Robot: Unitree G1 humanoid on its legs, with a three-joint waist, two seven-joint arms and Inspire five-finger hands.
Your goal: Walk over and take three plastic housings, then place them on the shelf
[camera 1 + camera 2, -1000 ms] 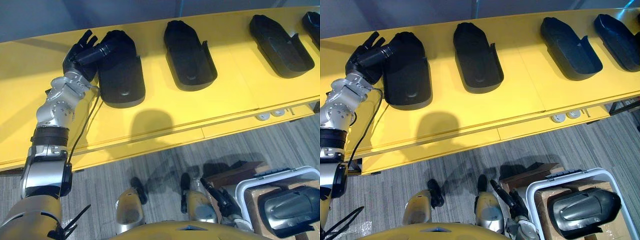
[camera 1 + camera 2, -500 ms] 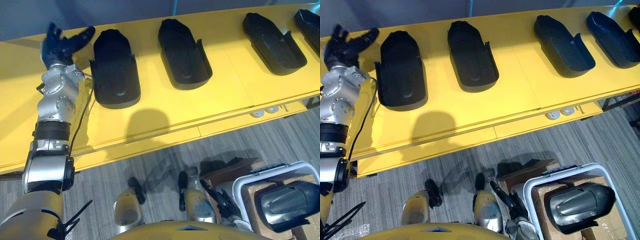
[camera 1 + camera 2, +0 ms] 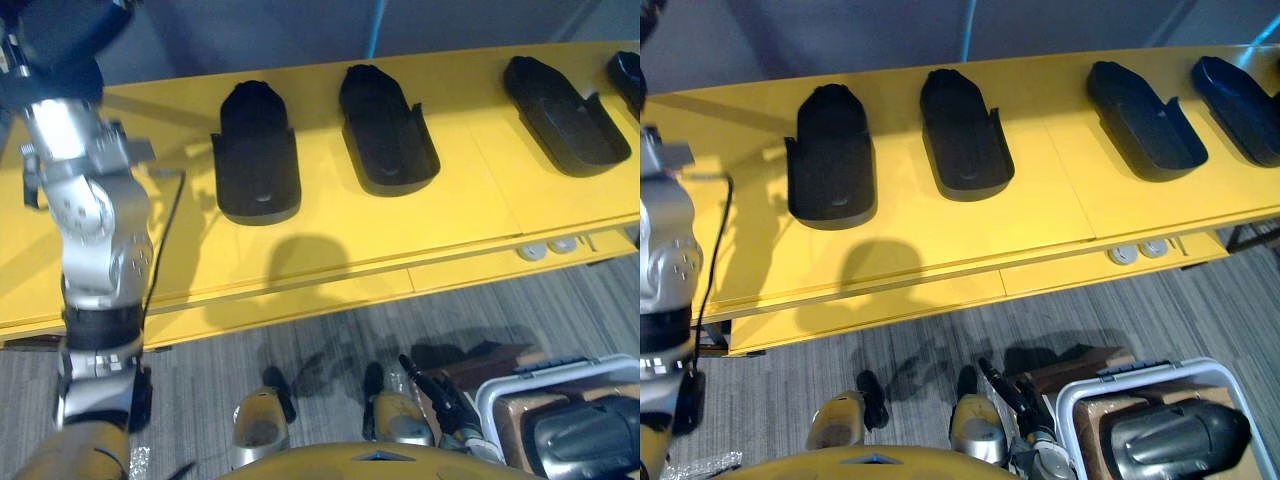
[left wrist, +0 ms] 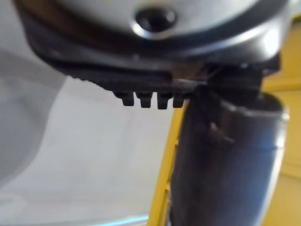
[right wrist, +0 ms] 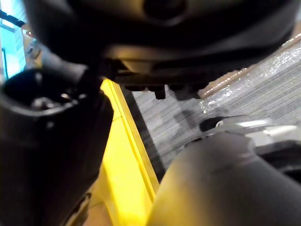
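Left hand (image 3: 58, 42) over left end of shelf (image 3: 470, 215), grip unreadable. Right hand (image 3: 432, 388) low, fingers slack, empty. Leftmost housing (image 3: 257, 165) likely light, stiff, slick: you pinch raised side wall.

Four black, boat-shaped plastic housings (image 3: 832, 155) lie spaced in a row on the yellow shelf (image 3: 940, 240), all right of the left robot hand (image 3: 52, 45).

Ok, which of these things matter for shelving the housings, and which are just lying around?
For the job:
yellow shelf; leftmost housing, second housing, third housing, rightmost housing on it; dark housing in the white-rimmed bin; left robot hand; right robot hand.

Just lying about:
two round white fittings below the shelf's front edge; brown cardboard box by the bin.
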